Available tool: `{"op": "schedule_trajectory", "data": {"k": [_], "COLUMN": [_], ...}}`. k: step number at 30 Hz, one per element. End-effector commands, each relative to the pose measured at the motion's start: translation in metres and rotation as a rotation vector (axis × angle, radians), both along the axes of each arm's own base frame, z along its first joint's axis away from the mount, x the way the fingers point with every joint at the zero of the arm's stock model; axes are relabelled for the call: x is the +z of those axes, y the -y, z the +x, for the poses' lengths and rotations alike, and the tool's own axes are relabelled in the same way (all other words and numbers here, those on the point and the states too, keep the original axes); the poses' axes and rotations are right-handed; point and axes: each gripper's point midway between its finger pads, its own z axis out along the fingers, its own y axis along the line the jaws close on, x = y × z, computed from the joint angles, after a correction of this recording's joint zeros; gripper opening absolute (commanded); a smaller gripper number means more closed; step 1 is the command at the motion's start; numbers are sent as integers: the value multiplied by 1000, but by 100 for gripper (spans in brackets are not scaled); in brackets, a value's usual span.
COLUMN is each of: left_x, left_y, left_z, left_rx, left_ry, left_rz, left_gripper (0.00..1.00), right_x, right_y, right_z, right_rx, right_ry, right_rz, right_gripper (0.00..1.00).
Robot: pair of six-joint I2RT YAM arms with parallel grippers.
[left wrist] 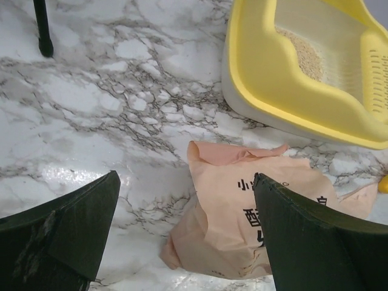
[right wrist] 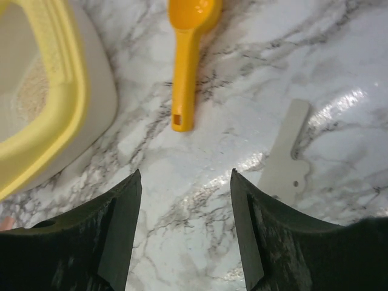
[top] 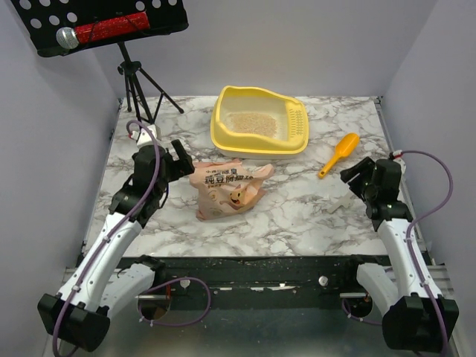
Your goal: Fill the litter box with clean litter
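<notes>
The yellow litter box [top: 223,137] stands at the back middle of the marble table, with a patch of pale beige clean litter [top: 253,123] inside it. In the left wrist view its rim [left wrist: 291,103] and the litter [left wrist: 303,57] fill the upper right. A crumpled tan-pink bag [top: 227,186] lies flat in front of the box. My left gripper [top: 178,160] hovers just left of the bag, open and empty [left wrist: 187,176]. To the right of the box, my right gripper [top: 355,172] is open with only bare table between its fingers [right wrist: 185,173].
An orange scoop [top: 338,154] lies right of the box, just ahead of my right gripper [right wrist: 185,73]. A flat white piece [right wrist: 285,157] lies on the table beside it. A black tripod stand [top: 137,82] with a tray and microphone [top: 71,36] stands at the back left.
</notes>
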Motion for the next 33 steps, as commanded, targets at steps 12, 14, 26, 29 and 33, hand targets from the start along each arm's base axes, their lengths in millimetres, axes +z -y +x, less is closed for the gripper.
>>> {"op": "schedule_trajectory", "data": {"k": [12, 14, 26, 29, 33], "left_x": [-58, -63, -75, -73, -66], "left_y": [27, 34, 47, 46, 49], "left_z": [13, 16, 38, 45, 46], "left_rx": [-139, -171, -217, -213, -240], "left_ry": [-279, -296, -295, -258, -220], "left_rz": [-541, -593, -687, -683, -715], "left_gripper": [99, 99, 98, 93, 80], "right_x": [45, 44, 41, 39, 37], "right_y": [-69, -73, -84, -86, -93], "right_z": [4, 4, 3, 2, 2], "right_rx": [318, 331, 371, 384, 414], "right_ry": [124, 121, 112, 114, 117], "right_rz": [-19, -20, -16, -11, 6], "right_gripper": [68, 68, 67, 65, 64]}}
